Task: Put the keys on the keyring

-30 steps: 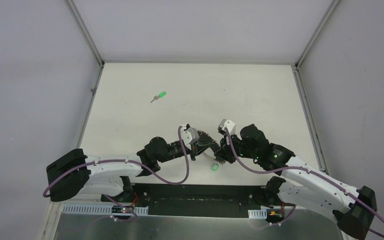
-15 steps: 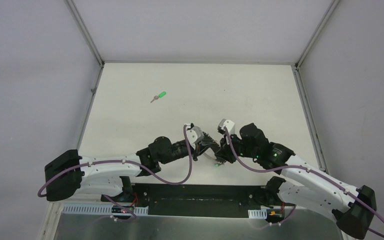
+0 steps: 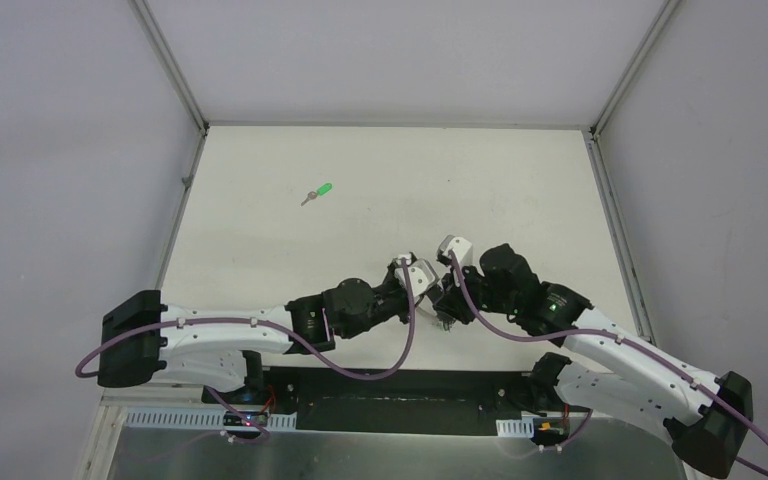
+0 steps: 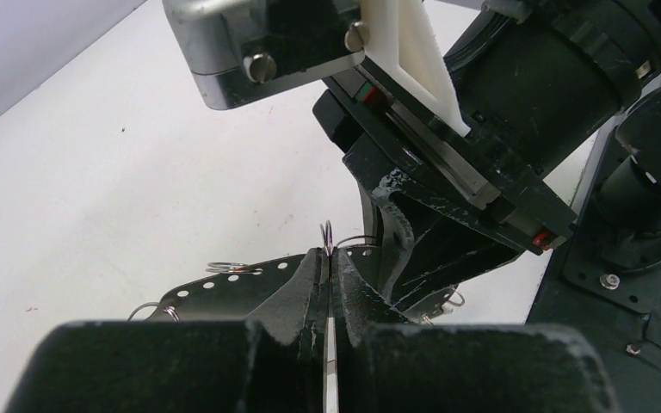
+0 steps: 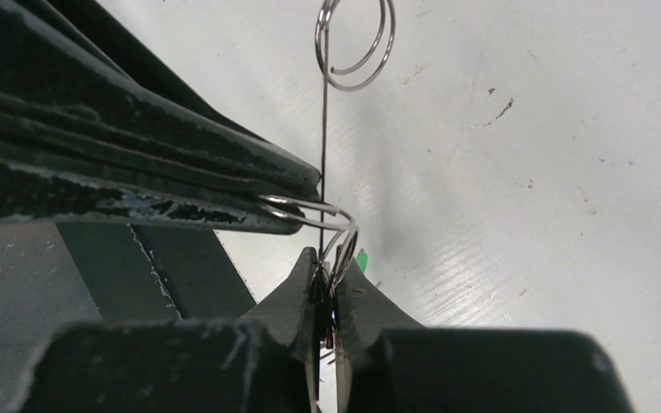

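1. Keyring (image 5: 324,138): flat dark-grey strip with holes along its edges and small wire rings on it, held off the table (image 3: 480,190) between the two grippers, mid-table and near the arm bases. A coiled ring on it shows above the right fingers in the right wrist view.
2. Green key (image 3: 322,189): lies flat on the far-left part of the table, well apart from the keyring and both grippers. It is not yet threaded. No yellow-tan key is visible.
3. Green speck (image 5: 361,258): just under the right fingertips. Tag or key head, cannot tell.
4. Left gripper (image 4: 329,274): jaws closed, pinching the strip at its edge.
5. Right gripper (image 5: 327,280): jaws closed on a small ring at the strip's end, just beside the left tips. Whether the two sets of tips touch cannot be told.
6. Small ring (image 4: 228,267): hangs by the left fingers, with others like it nearby.
7. Step in hand, as judged: a two-handed hold on the keyring, settling it before one arm goes for the key.
8. Handling notes:
   - Hold one pinch firm before the other lets go, since a strip this thin will likely twist or slip.
   - Do not pull the grippers apart.
   - Leave the strip's free end clear and facing the arm that brings the key.
   - Take the key by its head, so the hole stays open.
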